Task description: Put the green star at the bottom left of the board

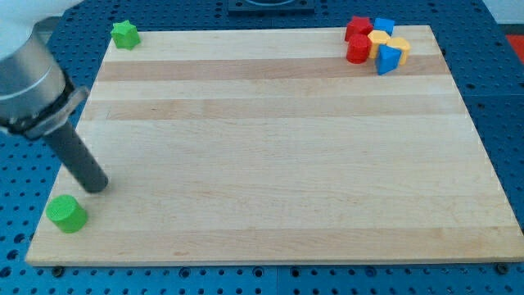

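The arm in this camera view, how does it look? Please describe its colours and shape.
A thick grey metallic cylinder enters at the view's left. It narrows through a collar into a straight dark rod, matte and round. My tip is its plain blunt end. No cables or markings show.

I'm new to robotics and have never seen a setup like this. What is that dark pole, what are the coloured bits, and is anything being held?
The dark pole belongs to a robot arm that has no hand: it ends in a straight rod, and my tip slides along the wooden board to push blocks. Nothing is held; it can only nudge. There is one camera, looking down at the board from the front. My tip stands near the view's bottom left, just above and right of a green block whose shape I cannot make out for sure. A green star sits at the top left corner, at the board's edge. At the top right is a tight cluster: red blocks, yellow blocks and blue blocks.
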Tool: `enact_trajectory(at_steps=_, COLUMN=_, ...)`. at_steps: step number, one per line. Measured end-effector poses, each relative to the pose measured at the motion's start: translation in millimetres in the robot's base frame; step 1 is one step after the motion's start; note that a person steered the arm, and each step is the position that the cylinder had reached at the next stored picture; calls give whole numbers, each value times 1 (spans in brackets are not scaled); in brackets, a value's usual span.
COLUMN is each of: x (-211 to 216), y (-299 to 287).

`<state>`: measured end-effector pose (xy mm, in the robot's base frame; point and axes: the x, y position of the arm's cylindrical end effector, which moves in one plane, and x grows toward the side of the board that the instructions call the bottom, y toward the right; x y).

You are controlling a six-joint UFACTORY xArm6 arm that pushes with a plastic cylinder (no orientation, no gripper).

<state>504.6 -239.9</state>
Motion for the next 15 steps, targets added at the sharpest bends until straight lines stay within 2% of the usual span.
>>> enact_trajectory(at_steps=2, x=-148, y=32)
enact_trajectory(at_steps=4, x=-308, y=92)
enact_trajectory(at_steps=6, x=-312, y=80)
enact_trajectory(at_steps=7, x=-278, y=87)
enact_trajectory(at_steps=8, x=-247, y=21)
enact_trajectory(at_steps=9, x=-241, y=-61)
enact_trajectory(at_steps=10, x=-242, y=-65)
enact_trajectory(at_steps=11, x=-310, y=-65)
enact_trajectory(at_steps=13, x=-313, y=-60)
enact_trajectory(at_steps=15, x=-312, y=-21)
